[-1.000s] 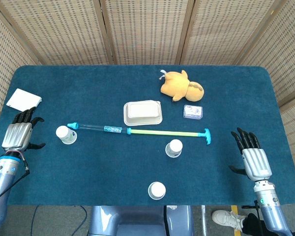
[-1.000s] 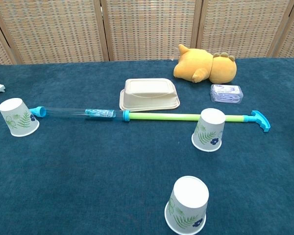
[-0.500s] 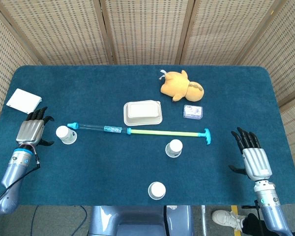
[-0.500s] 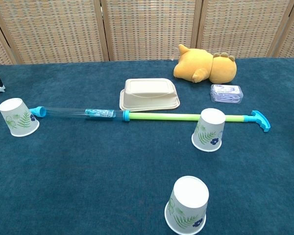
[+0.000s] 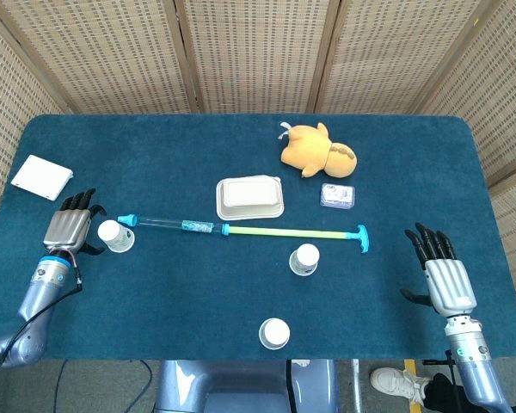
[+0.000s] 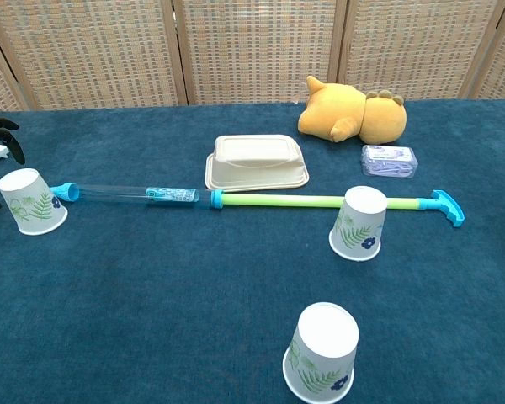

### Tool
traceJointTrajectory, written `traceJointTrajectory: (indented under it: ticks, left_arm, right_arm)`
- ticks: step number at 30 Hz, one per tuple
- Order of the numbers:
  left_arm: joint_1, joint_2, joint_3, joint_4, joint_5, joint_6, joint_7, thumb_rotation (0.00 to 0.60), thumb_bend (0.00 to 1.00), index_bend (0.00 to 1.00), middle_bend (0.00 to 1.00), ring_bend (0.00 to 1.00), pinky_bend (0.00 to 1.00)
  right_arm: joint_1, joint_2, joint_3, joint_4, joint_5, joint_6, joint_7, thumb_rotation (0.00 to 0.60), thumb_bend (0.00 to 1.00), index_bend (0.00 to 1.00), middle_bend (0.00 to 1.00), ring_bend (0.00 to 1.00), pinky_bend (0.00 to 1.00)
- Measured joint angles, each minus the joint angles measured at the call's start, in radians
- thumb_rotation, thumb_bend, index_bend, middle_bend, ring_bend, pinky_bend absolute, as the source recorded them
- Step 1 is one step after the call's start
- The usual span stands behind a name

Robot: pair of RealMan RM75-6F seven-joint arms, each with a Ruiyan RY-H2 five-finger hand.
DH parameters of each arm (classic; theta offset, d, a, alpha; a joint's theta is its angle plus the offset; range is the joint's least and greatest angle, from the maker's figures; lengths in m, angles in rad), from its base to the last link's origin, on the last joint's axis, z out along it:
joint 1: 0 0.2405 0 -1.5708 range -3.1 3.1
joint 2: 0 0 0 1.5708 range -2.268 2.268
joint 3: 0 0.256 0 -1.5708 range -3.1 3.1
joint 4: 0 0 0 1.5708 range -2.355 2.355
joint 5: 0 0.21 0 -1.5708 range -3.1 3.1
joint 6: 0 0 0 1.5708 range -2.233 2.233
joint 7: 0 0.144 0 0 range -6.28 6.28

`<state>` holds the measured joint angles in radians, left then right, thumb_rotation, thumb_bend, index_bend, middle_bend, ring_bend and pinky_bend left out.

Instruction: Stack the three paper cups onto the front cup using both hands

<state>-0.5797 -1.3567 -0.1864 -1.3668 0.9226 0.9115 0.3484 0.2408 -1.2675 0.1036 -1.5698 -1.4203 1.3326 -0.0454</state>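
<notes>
Blue-carpeted table [image 5: 155, 284] bears three inverted paper cups [image 5: 274, 333], long rod [image 5: 241, 229], lidded container [image 5: 250, 198], plush toy [image 5: 316, 150].

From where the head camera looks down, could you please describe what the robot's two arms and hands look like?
Both nearly match. The left hand and right hand each have a ridged silver metal back and slim black fingers. Each wrist is a silver cuff, the left one with a narrow blue ring, leading into a smooth, rounded blue-grey forearm. A thin dark cable loops beside the left wrist. No sleeves or readable markings show.
</notes>
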Motion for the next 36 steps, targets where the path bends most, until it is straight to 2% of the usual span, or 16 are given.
traceJointTrajectory:
  ticks: [2,6,9,15,22,28,36]
  left_arm:
    - [-0.006,-0.011,0.003,0.012,-0.008,-0.004,0.004,0.600,0.08,0.35,0.00,0.00,0.06]
    - [-0.013,-0.027,0.008,0.029,-0.019,-0.009,0.010,0.600,0.25,0.40,0.00,0.00,0.07]
    - [-0.015,-0.042,0.011,0.045,-0.021,-0.007,0.007,0.600,0.31,0.41,0.00,0.00,0.07]
    - [-0.015,-0.052,0.014,0.061,-0.014,0.006,-0.008,0.600,0.35,0.46,0.00,0.00,0.09]
    - [-0.003,-0.039,0.011,0.038,0.026,0.032,-0.054,0.600,0.35,0.46,0.00,0.00,0.08]
    - [0.001,-0.009,0.005,-0.029,0.089,0.065,-0.089,0.600,0.35,0.46,0.00,0.00,0.08]
    - [-0.007,0.020,0.001,-0.155,0.237,0.104,-0.152,0.600,0.35,0.46,0.00,0.00,0.08]
  right_arm:
    - [0.000,0.000,0.000,0.000,0.000,-0.001,0.001,0.600,0.10,0.00,0.00,0.00,0.00]
    - [0.000,0.001,-0.001,-0.001,-0.002,0.000,0.004,0.600,0.10,0.00,0.00,0.00,0.00]
    - [0.000,0.003,-0.001,-0.001,-0.003,0.000,0.008,0.600,0.10,0.00,0.00,0.00,0.00]
    - [0.000,0.005,-0.003,-0.002,-0.006,-0.001,0.012,0.600,0.10,0.00,0.00,0.00,0.00]
    - [0.000,0.006,-0.003,-0.004,-0.006,-0.001,0.011,0.600,0.10,0.00,0.00,0.00,0.00]
    - [0.000,0.005,-0.002,-0.004,-0.004,-0.001,0.008,0.600,0.10,0.00,0.00,0.00,0.00]
    - [-0.001,0.006,0.000,-0.002,0.005,-0.005,0.007,0.600,0.10,0.00,0.00,0.00,0.00]
